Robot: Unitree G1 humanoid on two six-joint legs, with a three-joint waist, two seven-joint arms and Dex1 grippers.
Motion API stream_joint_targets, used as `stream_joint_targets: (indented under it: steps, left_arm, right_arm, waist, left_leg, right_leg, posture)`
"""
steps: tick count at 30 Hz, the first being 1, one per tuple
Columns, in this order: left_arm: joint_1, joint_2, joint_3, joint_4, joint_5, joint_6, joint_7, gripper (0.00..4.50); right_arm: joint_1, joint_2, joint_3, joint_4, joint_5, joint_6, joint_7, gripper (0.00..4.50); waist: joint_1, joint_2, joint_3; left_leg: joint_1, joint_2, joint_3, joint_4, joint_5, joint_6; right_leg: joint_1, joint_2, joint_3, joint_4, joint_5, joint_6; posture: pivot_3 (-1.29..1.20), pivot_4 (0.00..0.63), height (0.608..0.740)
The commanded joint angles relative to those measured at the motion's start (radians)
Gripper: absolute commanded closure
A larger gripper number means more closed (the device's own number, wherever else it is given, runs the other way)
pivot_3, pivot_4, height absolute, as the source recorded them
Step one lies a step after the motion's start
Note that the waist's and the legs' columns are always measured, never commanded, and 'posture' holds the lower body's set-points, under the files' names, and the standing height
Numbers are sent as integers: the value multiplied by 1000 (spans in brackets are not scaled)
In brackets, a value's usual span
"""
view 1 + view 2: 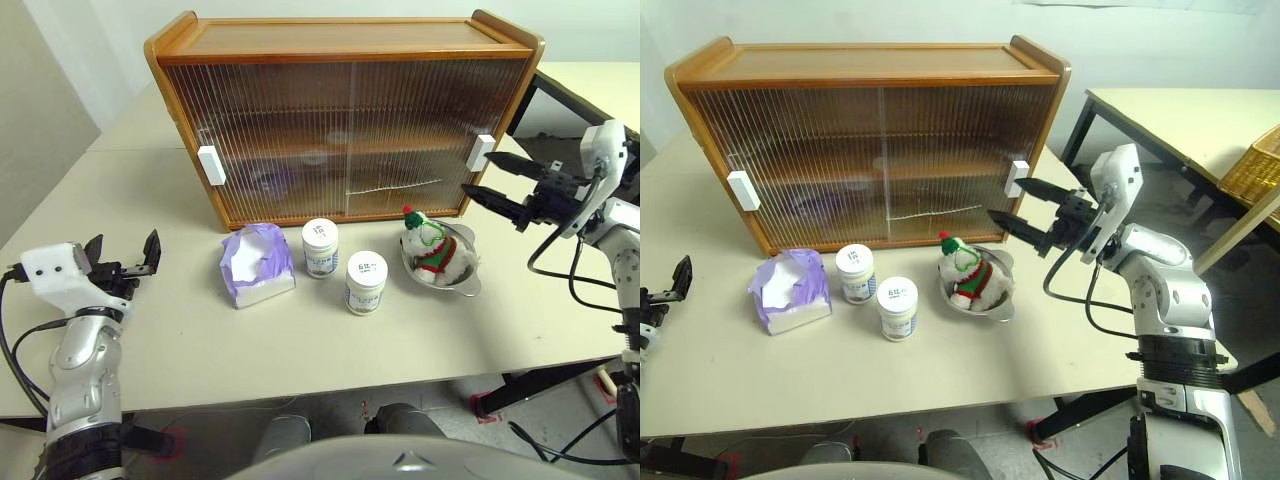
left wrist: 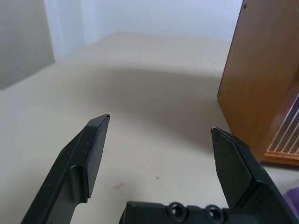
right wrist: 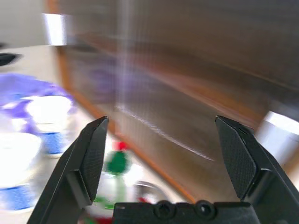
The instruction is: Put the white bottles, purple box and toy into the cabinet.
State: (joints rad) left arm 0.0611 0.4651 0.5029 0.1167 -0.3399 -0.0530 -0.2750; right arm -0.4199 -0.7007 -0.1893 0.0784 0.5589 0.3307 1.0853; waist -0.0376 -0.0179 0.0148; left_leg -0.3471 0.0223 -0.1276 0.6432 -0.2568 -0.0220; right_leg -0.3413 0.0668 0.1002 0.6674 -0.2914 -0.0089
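The brown cabinet (image 1: 340,35) stands at the back of the table with both ribbed sliding doors shut and white handles at the left (image 1: 211,165) and right (image 1: 481,152). In front of it lie the purple box (image 1: 257,264), two white bottles (image 1: 320,247) (image 1: 366,282), and the toy (image 1: 430,247) resting in a silver bowl (image 1: 466,283). My right gripper (image 1: 491,181) hangs open, level, pointing left just beside the right handle, above the toy. My left gripper (image 1: 123,254) is open with nothing in it, low over the table left of the purple box.
A second table (image 1: 1180,110) with a wicker basket (image 1: 1255,165) stands off to the right. Bare tabletop (image 1: 150,190) lies to the left of the cabinet and in front of the objects.
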Motion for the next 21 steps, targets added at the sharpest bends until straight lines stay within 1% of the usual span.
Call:
stream_joint_targets:
  steps: [1, 4, 5, 7, 9, 13, 18, 21]
  left_arm:
    - [-17, 31, 19, -4, -36, 40, -39, 25]
    - [-19, 53, 4, -44, -92, 92, -109, 25]
    - [-20, 58, -3, -62, -114, 113, -134, 207]
    - [-26, 71, -21, -98, -133, 162, -162, 683]
    - [-35, 82, -33, -125, -144, 204, -176, 1312]
    - [-89, 102, -52, -178, -177, 284, -200, 2692]
    - [-166, 143, -88, -191, -159, 328, -227, 4482]
    - [-207, 158, -113, -168, -139, 329, -245, 4482]
  right_arm:
    - [16, -21, 43, -89, 42, 85, 49, 0]
    - [20, -17, 61, -124, 45, 109, 66, 0]
    - [19, -13, 65, -127, 42, 109, 66, 0]
    - [27, -7, 67, -127, 44, 114, 70, 0]
    - [40, -5, 68, -126, 41, 113, 74, 0]
    - [56, 4, 75, -158, 45, 128, 62, 0]
    - [43, 19, 77, -197, 51, 164, 29, 0]
    - [35, 27, 77, -216, 57, 186, 10, 0]
  waist:
    - [3, 0, 0]
    - [8, 0, 0]
    - [9, -1, 0]
    - [12, -1, 0]
    - [16, -2, -1]
    - [22, -2, -1]
    - [24, -2, -1]
    - [24, -2, -1]
  left_leg:
    - [0, 0, 0, 0, 0, 0]
    - [0, 0, 0, 0, 0, 0]
    - [0, 0, 0, 0, 0, -1]
    - [0, 0, 1, 0, -1, -1]
    - [0, 0, 1, 0, -1, -1]
    - [0, 0, 1, 1, -1, -1]
    - [0, 0, 1, 1, -1, -1]
    - [0, 1, 1, 1, -1, -1]
  right_leg:
    - [0, 0, 0, 0, 0, 0]
    - [0, 1, -1, 0, 0, 0]
    - [0, 2, -1, 0, 0, -1]
    - [0, 2, -1, 0, 0, -1]
    - [0, 2, -1, 0, 0, -1]
    - [-1, 2, -1, 0, 1, -1]
    - [-1, 3, 0, 0, 1, -2]
    - [-1, 3, 0, 0, 1, -2]
  posture:
    - [-41, 0, 740]
    - [-26, 0, 740]
    - [-26, 0, 740]
    - [-18, 0, 740]
    - [-18, 0, 740]
    - [-21, 0, 740]
    - [-27, 0, 740]
    - [-28, 0, 740]
